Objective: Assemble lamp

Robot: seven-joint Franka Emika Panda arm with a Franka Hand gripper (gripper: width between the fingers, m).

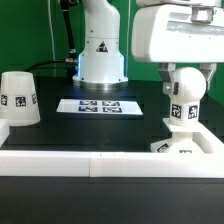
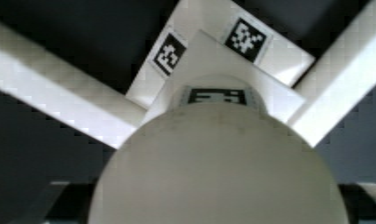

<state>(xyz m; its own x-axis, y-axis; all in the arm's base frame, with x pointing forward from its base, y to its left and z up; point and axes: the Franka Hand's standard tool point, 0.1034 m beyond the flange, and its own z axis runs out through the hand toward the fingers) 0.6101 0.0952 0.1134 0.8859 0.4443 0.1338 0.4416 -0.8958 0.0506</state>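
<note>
My gripper (image 1: 187, 84) is shut on the white bulb (image 1: 182, 108) and holds it upright by its round head, stem down. The flat square base (image 1: 176, 148) lies right under the stem, in the corner of the white rails at the exterior view's right front. I cannot tell whether the stem touches the base. In the wrist view the bulb (image 2: 211, 150) fills the middle, with the tagged base (image 2: 217, 45) beyond it; the gripper (image 2: 211, 208) shows only as dark fingers (image 2: 60, 203) at the sides. The cone shade (image 1: 18, 100) stands at the exterior view's left.
The marker board (image 1: 100, 105) lies at the table's middle, in front of the white robot pedestal (image 1: 100, 45). A long white rail (image 1: 90, 160) runs along the front edge, and a side rail (image 1: 212, 135) meets it at the right.
</note>
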